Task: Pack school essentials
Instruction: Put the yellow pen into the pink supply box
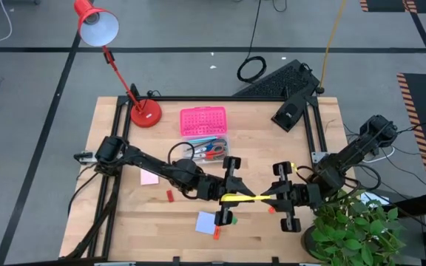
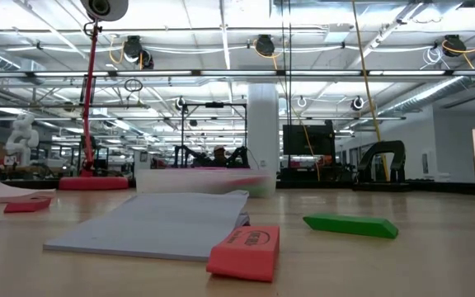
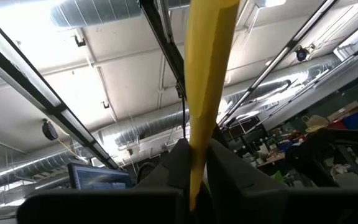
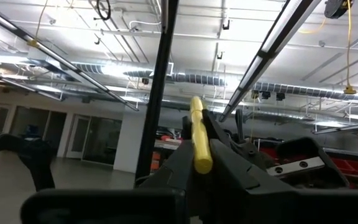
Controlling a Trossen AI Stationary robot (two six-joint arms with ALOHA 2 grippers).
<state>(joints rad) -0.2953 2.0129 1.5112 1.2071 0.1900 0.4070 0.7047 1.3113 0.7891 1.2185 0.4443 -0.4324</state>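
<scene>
A yellow pencil (image 1: 246,198) hangs level above the table's near middle, between my two grippers. My left gripper (image 1: 230,196) comes from the table's left and is shut on one end. My right gripper (image 1: 278,198) comes from the right and is shut on the other end. Below them a blue note pad (image 1: 207,222), a red eraser (image 1: 217,232) and a green eraser (image 1: 226,220) lie flat on the wood. A pink note pad (image 1: 149,177) and another red eraser (image 1: 169,196) lie farther left. Scissors (image 1: 211,148) lie in a clear box. My left gripper pinches the yellow pencil (image 3: 196,177) between its two fingers, coming level from the table's left. The shaft (image 3: 209,68) runs on past the fingers. The pencil is lifted clear of the table. My right gripper pinches the pencil's other end (image 4: 201,155) between its two fingers, coming level from the table's right. The pencil lies along the fingers, its blunt end toward the wrist, clear of the table.
A red desk lamp (image 1: 145,112) stands at the far left, with a pink lid (image 1: 203,120) beside it. A black device (image 1: 291,112) sits at the far right and a leafy plant (image 1: 353,229) at the near right corner. Bare wood shows along the near left.
</scene>
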